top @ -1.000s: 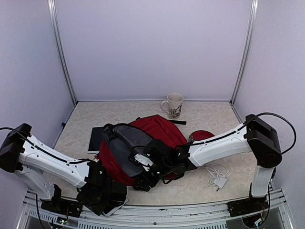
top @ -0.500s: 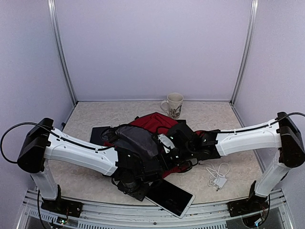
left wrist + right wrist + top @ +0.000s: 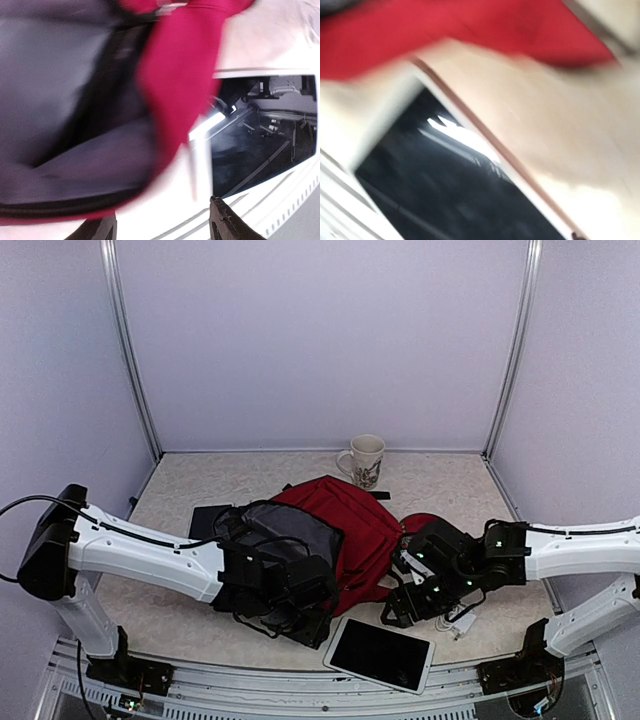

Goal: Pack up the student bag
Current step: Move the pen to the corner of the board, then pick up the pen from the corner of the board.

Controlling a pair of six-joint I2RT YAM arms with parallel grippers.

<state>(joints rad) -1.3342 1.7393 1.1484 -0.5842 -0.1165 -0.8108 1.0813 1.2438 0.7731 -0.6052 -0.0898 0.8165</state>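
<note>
The dark red fabric backpack (image 3: 345, 520) lies mid-counter (image 3: 440, 485); a patterned ceramic mug (image 3: 366, 460) stands behind it, a flat white-framed tablet (image 3: 380, 654) before it.

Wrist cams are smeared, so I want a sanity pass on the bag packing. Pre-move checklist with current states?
1. Student bag mouth open, grey lining showing: ok.
2. Tablet packed: not ok, it lies flat at the near table edge, outside the bag.
3. Left gripper free: ok, fingers apart, nothing between them.
4. Right gripper state: ok, part open, nothing between its fingers.
5. Charger cable clear of the right arm: not ok, partly hidden under it.
</note>
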